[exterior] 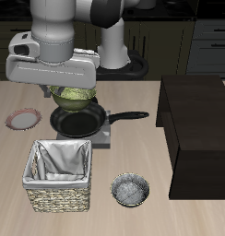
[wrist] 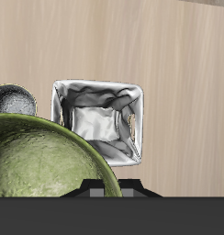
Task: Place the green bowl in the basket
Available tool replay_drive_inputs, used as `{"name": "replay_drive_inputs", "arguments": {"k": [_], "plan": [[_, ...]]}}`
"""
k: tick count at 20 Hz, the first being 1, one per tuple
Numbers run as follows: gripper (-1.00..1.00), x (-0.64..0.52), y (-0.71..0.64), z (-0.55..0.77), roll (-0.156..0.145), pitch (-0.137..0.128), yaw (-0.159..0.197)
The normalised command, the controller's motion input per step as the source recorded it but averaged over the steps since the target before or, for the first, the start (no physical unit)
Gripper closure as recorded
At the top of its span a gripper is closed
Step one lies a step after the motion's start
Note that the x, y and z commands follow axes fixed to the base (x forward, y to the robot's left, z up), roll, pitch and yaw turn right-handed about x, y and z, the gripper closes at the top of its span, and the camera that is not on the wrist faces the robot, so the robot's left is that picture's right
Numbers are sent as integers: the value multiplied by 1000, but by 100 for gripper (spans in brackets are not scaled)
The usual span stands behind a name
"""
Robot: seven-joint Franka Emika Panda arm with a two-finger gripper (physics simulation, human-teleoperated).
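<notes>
The green bowl [exterior: 74, 97] hangs from my gripper [exterior: 72, 92], lifted above the black frying pan [exterior: 79, 121]. In the wrist view the bowl [wrist: 40, 161] fills the near field, olive-green with pale speckles and a darker rim. My gripper is shut on the bowl's rim; its fingers are mostly hidden behind the bowl and the hand. The basket [exterior: 59, 174] stands nearer the table's front edge than the pan, woven tan wicker lined with grey-white cloth. It is empty, and it shows in part in the wrist view [wrist: 98, 119].
A grey-blue speckled bowl [exterior: 130, 190] sits beside the basket near the front edge; it also shows in the wrist view [wrist: 13, 99]. A pinkish-rimmed plate [exterior: 23, 118] lies beside the pan. The pan's handle [exterior: 131, 116] points toward a large dark box [exterior: 195, 129].
</notes>
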Motion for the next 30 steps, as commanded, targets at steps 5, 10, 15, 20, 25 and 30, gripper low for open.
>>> {"name": "replay_drive_inputs", "arguments": {"k": [5,10,15,20,25,30], "plan": [[100,166,-237,47,7,-20,7],[100,219,-213,15,20,0,-6],[100,193,-150,-276,-27,19,-5],[100,86,-48,-278,-8,27,3],[100,74,-60,-305,-2,24,26],[100,73,-28,-317,-10,23,19]]}}
